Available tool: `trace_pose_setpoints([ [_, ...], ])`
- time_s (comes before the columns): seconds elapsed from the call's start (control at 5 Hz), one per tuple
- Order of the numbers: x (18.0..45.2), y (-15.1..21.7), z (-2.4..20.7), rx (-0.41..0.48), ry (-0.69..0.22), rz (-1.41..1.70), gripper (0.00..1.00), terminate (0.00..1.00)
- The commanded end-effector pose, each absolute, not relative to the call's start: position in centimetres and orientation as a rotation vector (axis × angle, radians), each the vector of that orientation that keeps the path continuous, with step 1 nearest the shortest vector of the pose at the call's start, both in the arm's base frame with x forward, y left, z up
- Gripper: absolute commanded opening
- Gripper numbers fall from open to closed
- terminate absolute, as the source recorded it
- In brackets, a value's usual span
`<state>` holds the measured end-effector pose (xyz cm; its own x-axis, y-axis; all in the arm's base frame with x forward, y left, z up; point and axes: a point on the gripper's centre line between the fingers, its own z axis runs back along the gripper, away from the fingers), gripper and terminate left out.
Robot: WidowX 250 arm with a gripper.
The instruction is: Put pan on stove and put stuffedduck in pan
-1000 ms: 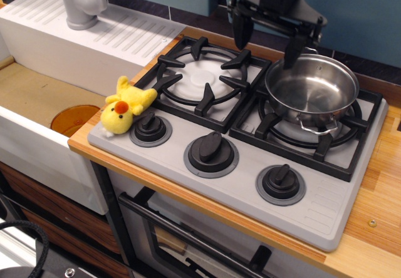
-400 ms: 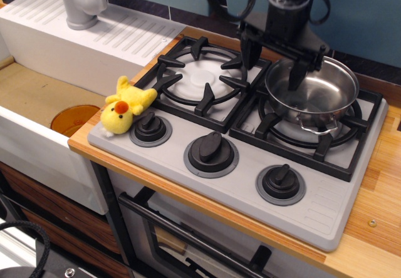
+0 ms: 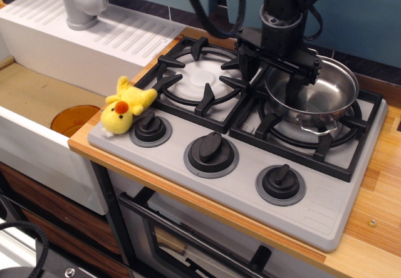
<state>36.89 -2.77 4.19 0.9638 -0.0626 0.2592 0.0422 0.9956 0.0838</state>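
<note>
Lower now than a second ago, the pincer (image 3: 270, 74) has dropped from above the pan's back rim to straddle its left wall, jaws apart, one finger outside and one inside the bowl; whether either touches the steel cannot be told. Well to the pincer's left and nearer the camera, the duck (image 3: 126, 106) lies on its side at the stove's front-left corner, just beside the leftmost knob (image 3: 150, 128). It looks soft and very light, likely to squash under a firm pinch, so the plump body between wing and head seems the best place to take hold. Right at the pincer, the pan (image 3: 315, 93) already sits on the right burner; it looks stiff, smooth and slippery. The stove (image 3: 326, 206) rests on a wooden counter (image 3: 376, 228), with an oven door below. Far off left stand a white sink (image 3: 37, 102) and a grey tap (image 3: 80, 2), before a blue wall.
</note>
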Motion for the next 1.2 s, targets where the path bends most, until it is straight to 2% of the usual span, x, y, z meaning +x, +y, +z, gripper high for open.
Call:
trace_pose_setpoints([
  [0.0,37.4,-2.4,4.4,0.083,-0.259,-0.055,0.00,0.00],
  [0.4,37.4,-2.8,5.5,0.093,-0.232,-0.046,0.00,0.00],
  [0.6,37.1,-2.9,6.8,0.109,-0.217,-0.047,0.00,0.00],
  [1.0,35.8,-2.8,11.4,0.152,-0.164,-0.047,0.00,0.00],
])
